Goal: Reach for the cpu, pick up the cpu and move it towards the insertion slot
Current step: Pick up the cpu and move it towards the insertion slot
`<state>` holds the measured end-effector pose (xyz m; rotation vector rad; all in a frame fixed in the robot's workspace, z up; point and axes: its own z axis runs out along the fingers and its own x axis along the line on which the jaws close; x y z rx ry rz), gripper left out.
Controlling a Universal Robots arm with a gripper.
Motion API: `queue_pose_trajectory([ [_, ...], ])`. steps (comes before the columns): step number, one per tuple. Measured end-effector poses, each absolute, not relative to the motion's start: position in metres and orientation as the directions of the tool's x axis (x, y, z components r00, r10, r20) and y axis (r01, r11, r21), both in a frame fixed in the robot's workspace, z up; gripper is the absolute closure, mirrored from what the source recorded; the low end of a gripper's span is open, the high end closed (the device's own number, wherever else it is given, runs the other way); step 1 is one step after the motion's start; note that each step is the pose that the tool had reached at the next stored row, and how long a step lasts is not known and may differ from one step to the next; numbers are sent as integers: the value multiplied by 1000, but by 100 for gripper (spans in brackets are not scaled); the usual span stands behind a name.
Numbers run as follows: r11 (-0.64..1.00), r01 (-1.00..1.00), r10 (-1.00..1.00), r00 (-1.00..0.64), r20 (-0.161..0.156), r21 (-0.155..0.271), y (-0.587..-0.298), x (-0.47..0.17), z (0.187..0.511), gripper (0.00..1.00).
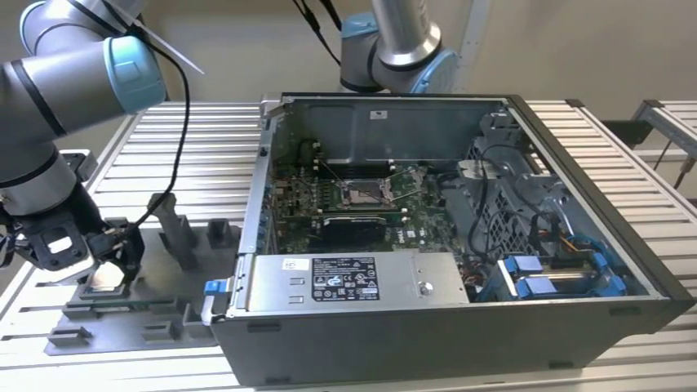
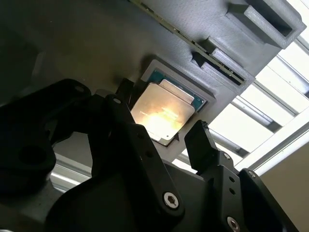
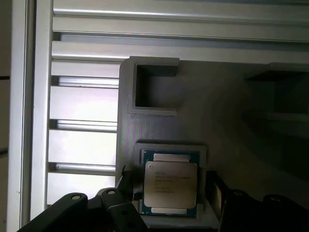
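The biggest thing is the table (image 1: 196, 155), made of long silver metal bars with thin gaps between them. On it, in the middle and right of the exterior view, sits a big dark metal computer box (image 1: 436, 335) with its side off. Inside is a flat green board (image 1: 294, 220) with lots of little parts. In the middle of that board is the socket (image 1: 360, 193), a square with a shiny silver frame and a dark middle. There is open room above the socket. The robot arm (image 1: 65, 90) is round, grey and blue, and it bends down along the exterior view's left side. At the lower left lies a flat grey plastic tray (image 1: 163, 314) with bumpy blocks and posts. The chip (image 1: 104, 282) sits well apart from the socket, outside the box. Both wrist views show the chip (image 2: 164, 113) (image 3: 170, 183) lying flat in a square nest in the tray. It is small and square, with a smooth silvery top and a thin green rim. The black gripper (image 1: 113, 269) (image 2: 162, 112) (image 3: 170, 187) points down over the chip. It is spread wide, with one of its fingers (image 3: 128, 181) on each side of the chip. The far finger shows a little gap, so nothing is being squeezed.
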<state>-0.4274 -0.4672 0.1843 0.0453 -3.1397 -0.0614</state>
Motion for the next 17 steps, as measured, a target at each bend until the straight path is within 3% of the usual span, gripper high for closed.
queue_pose_trajectory([
  [5, 999, -29, -29, -1000, 0, 39, -467, -427, 184, 0],
  [6, 999, -29, -29, -1000, 0, 39, -467, -427, 184, 100],
  [17, 999, -29, -29, -1000, 0, 39, -467, -427, 186, 100],
])
